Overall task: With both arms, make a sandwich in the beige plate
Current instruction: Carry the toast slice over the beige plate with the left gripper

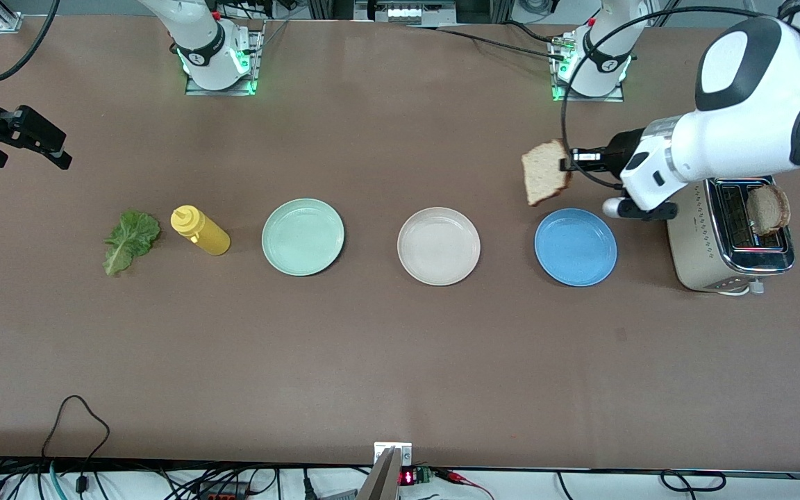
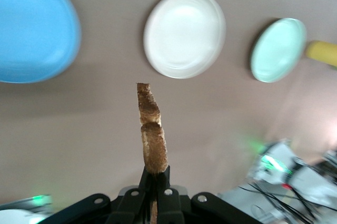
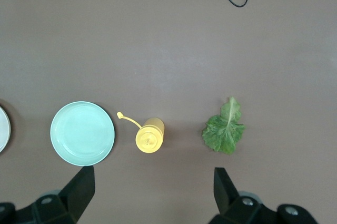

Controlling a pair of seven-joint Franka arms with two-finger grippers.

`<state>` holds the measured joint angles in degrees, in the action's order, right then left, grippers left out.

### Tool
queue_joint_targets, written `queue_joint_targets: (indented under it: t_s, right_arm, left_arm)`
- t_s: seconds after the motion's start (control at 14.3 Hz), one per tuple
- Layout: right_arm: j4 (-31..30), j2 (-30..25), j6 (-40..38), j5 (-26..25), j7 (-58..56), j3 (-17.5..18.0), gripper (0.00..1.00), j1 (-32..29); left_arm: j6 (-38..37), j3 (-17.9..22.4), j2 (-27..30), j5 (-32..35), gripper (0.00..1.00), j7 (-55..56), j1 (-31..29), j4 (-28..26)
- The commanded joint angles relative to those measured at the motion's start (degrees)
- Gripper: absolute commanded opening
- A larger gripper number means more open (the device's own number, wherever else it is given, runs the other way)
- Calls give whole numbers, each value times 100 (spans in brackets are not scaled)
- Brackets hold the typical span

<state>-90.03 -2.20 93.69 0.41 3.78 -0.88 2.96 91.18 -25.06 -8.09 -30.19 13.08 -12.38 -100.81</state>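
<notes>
My left gripper (image 1: 567, 164) is shut on a brown-crusted bread slice (image 1: 546, 172), held on edge in the air over the table beside the blue plate (image 1: 576, 247). The left wrist view shows the slice (image 2: 151, 134) edge-on, rising out of the shut gripper (image 2: 156, 182), with the beige plate (image 2: 184, 34) empty below. That beige plate (image 1: 438, 246) lies mid-table. A second bread slice (image 1: 768, 208) stands in the toaster (image 1: 733, 236). The lettuce leaf (image 1: 130, 240) lies toward the right arm's end. My right gripper (image 1: 32, 139) hangs open and empty; its wrist view has the lettuce (image 3: 225, 129) right of centre.
A mint-green plate (image 1: 303, 237) and a yellow squeeze bottle (image 1: 200, 230) lie between the beige plate and the lettuce. Both also show in the right wrist view, plate (image 3: 82, 133) and bottle (image 3: 150, 135). The toaster stands at the left arm's end. Cables run along the table's near edge.
</notes>
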Motion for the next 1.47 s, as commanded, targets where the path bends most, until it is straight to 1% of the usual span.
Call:
queue_joint_targets:
  t_s: [0.0, 0.14, 0.21, 0.28, 0.35, 0.49, 0.63, 0.7, 0.98, 1.26, 1.4]
  right_arm:
    - [-93, -106, 44, 47, 70, 1, 100, 3]
    - [-93, -106, 44, 47, 70, 1, 100, 3]
    - [-93, -106, 44, 47, 70, 1, 100, 3]
    - [-93, -106, 44, 47, 70, 1, 100, 3]
    - [-93, -106, 44, 47, 70, 1, 100, 3]
    - [-93, -106, 44, 47, 70, 1, 100, 3]
    - [-93, -106, 44, 47, 70, 1, 100, 3]
    - [-93, -97, 44, 47, 70, 9, 100, 3]
    - [-93, -18, 26, 64, 69, -8, 100, 2]
    - [-93, 263, -26, 82, 79, 1, 100, 11]
    - [-119, 377, -70, 91, -17, 9, 100, 20]
  left_arm:
    - [-91, -25, -911, -644, 1, -42, 209, 614]
    - [-48, -16, -1517, -901, 1, -523, 525, 939]
    - [153, -25, -1860, -927, 1, -874, 674, 1106]
    - [433, -16, -2081, -1006, 1, -1226, 780, 1186]
    - [715, -16, -2266, -1076, 0, -1699, 851, 1169]
    - [980, -16, -2670, -1278, 0, -2683, 843, 1151]
    - [1165, -7, -2978, -1821, 0, -3344, 834, 1108]
    - [1314, -7, -3101, -1989, 0, -3643, 816, 1038]
    - [1789, -7, -3251, -2719, 0, -4716, 772, 546]
    - [1833, 1, -3506, -2791, 0, -5437, 737, 379]
    - [2069, 2, -3550, -2922, 0, -5789, 676, 133]
